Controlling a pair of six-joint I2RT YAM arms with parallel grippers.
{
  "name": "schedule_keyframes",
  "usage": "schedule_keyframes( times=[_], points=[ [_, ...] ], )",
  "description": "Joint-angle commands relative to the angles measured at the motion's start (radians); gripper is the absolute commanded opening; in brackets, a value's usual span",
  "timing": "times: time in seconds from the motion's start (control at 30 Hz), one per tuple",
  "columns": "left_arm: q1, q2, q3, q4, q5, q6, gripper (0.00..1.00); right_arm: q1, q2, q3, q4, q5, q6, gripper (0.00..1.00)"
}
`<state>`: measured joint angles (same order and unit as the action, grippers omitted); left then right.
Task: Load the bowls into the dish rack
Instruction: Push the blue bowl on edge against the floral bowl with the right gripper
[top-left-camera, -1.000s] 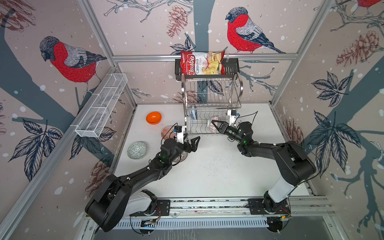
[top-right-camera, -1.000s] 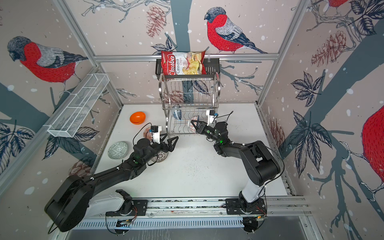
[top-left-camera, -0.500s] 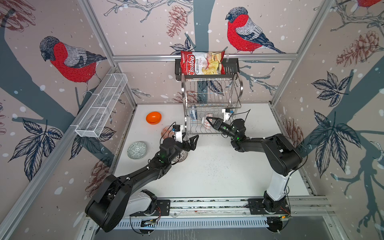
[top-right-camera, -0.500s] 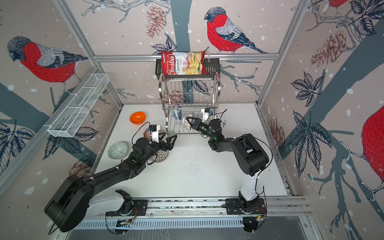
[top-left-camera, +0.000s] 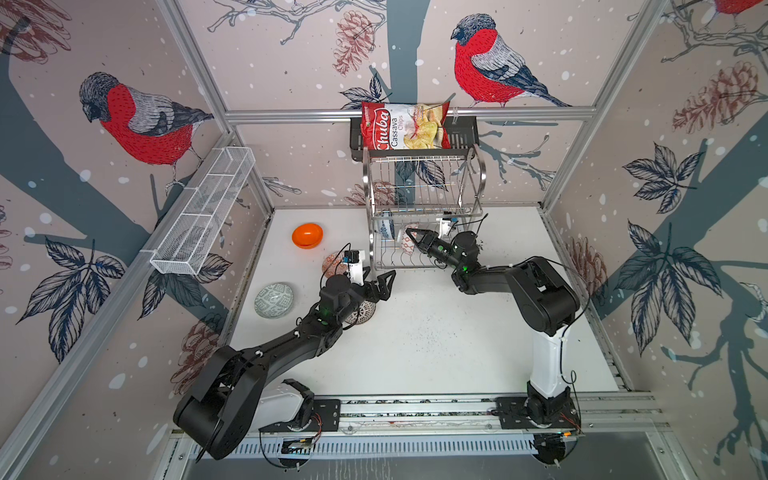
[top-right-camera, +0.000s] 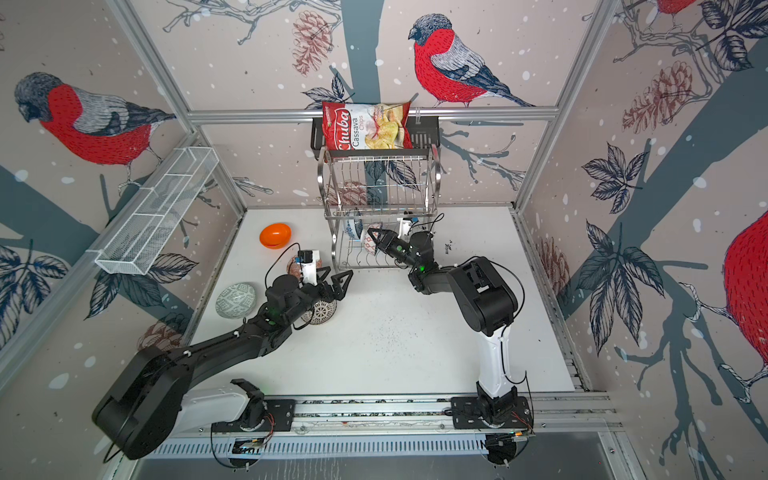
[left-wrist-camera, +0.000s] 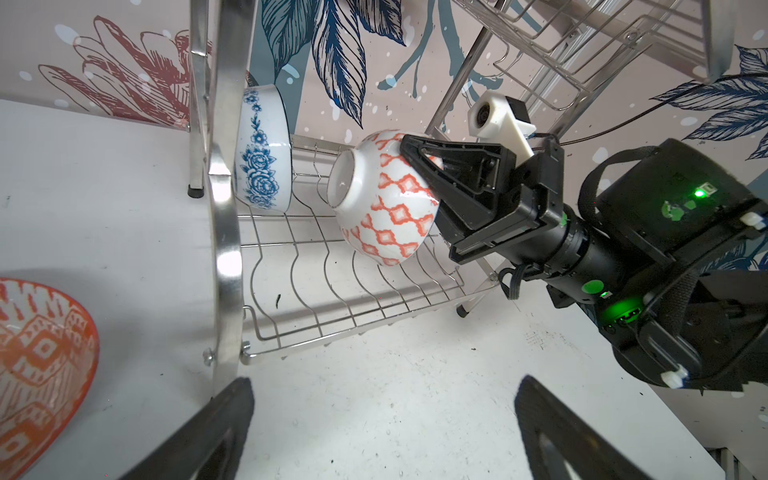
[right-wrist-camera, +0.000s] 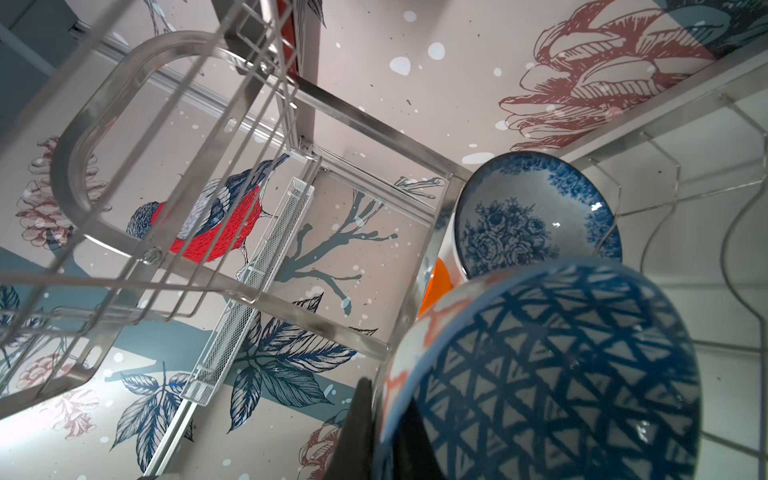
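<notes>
The steel-wire dish rack (top-left-camera: 424, 187) (top-right-camera: 380, 183) (left-wrist-camera: 226, 232) stands at the back. A blue-floral bowl (left-wrist-camera: 259, 166) (right-wrist-camera: 528, 224) leans in its lower tier. My right gripper (top-left-camera: 409, 232) (left-wrist-camera: 405, 143) (right-wrist-camera: 384, 424) is shut on the rim of a bowl (left-wrist-camera: 382, 216) (right-wrist-camera: 561, 374), red lattice outside and blue triangles inside, held over the lower tier's wires. My left gripper (top-left-camera: 380, 276) (left-wrist-camera: 384, 395) hangs open and empty before the rack. On the table lie an orange bowl (top-left-camera: 307, 235), a grey-green bowl (top-left-camera: 273, 300), a red-white bowl (left-wrist-camera: 37, 365) and a dotted bowl (top-left-camera: 363, 313), this one partly under the left arm.
A white mesh basket (top-left-camera: 203, 216) hangs on the left wall. A black shelf with a chips bag (top-left-camera: 403, 126) sits above the rack. The rack's upper tier (right-wrist-camera: 166, 174) spans just over the right gripper.
My right gripper has carried its bowl leftward and deeper into the rack's lower tier, its elbow swinging left. The left arm has barely moved.
</notes>
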<state>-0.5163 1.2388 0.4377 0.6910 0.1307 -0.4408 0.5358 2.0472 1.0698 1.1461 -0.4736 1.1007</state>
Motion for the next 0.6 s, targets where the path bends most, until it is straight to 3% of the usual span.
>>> schedule_keyframes(
  times=[0.0,0.57],
  points=[
    [0.004,-0.004,0.002,0.03,0.004,-0.002,0.98,0.001,0.018,0.029,0.08,0.001,0.019,0.0],
    [0.005,0.003,0.006,0.031,0.009,-0.006,0.98,-0.005,0.105,0.106,0.088,0.006,0.039,0.0]
  ],
)
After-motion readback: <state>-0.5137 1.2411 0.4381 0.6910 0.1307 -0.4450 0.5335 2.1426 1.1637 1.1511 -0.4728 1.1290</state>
